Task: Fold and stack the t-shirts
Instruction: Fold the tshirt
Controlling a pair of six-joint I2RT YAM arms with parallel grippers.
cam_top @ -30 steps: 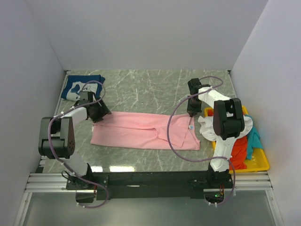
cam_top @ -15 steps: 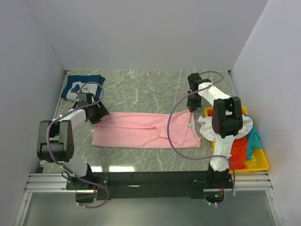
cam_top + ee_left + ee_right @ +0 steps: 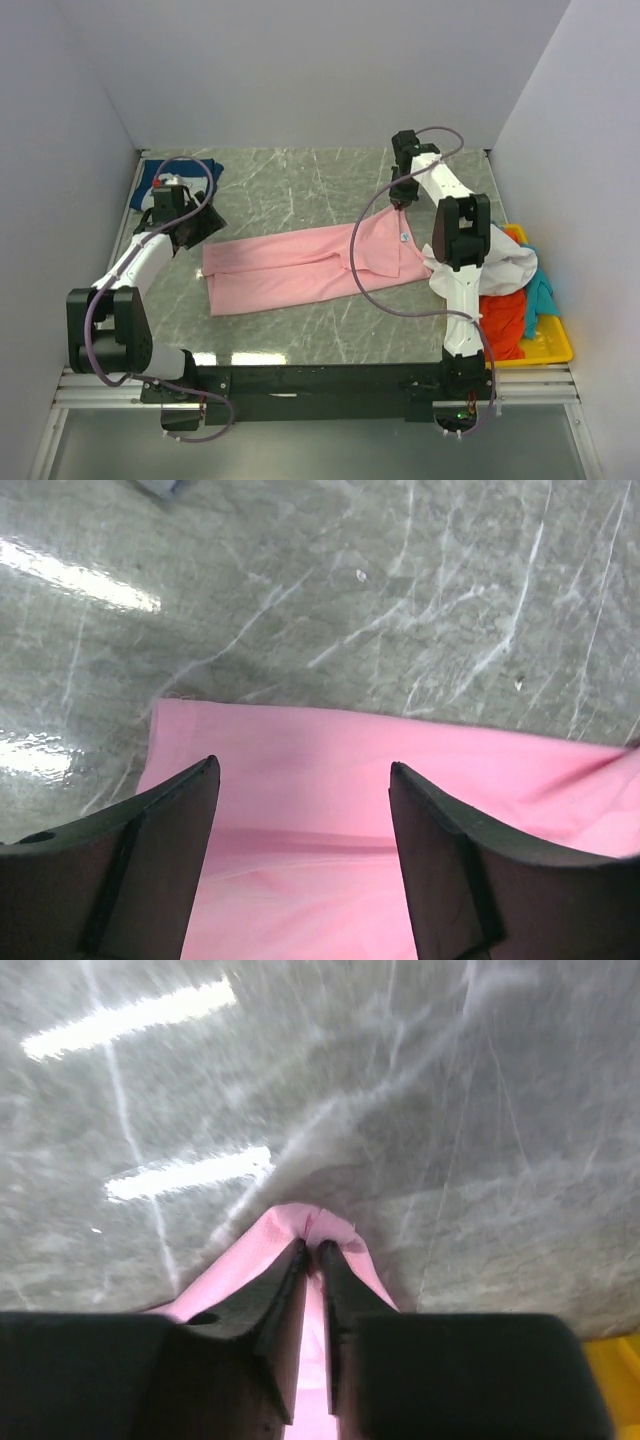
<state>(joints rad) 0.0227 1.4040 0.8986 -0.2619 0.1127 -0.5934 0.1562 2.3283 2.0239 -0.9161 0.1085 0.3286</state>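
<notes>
Progress: early, by my reading. 1 pink shirt (image 3: 300,270) is partly folded; nothing is stacked on anything yet.
Done: the pink shirt is folded lengthwise into a long band.
Left: as I judge it, the crosswise folds on the pink shirt, then 3 shirts in the tray (image 3: 555,345) to fold, then stacking.
Pink shirt, place: middle of the table (image 3: 300,190), slanting from 8 o'clock up to 2 o'clock in the top view.
Pink shirt, look: plain, smooth, with 1 long crease; its 2 o'clock corner is drawn up to a peak.
Right gripper (image 3: 312,1248): fingers narrow, pinching that peaked corner.
Left gripper (image 3: 302,768): fingers wide, holding nothing, above the shirt's 8 o'clock end.
Navy shirt (image 3: 150,180): at 10 o'clock, lying flat, partly hidden by the left arm.
Tray: at 4 o'clock, holding a white shirt (image 3: 500,265), an orange-red shirt (image 3: 505,315) and a teal shirt (image 3: 543,295), all crumpled.
</notes>
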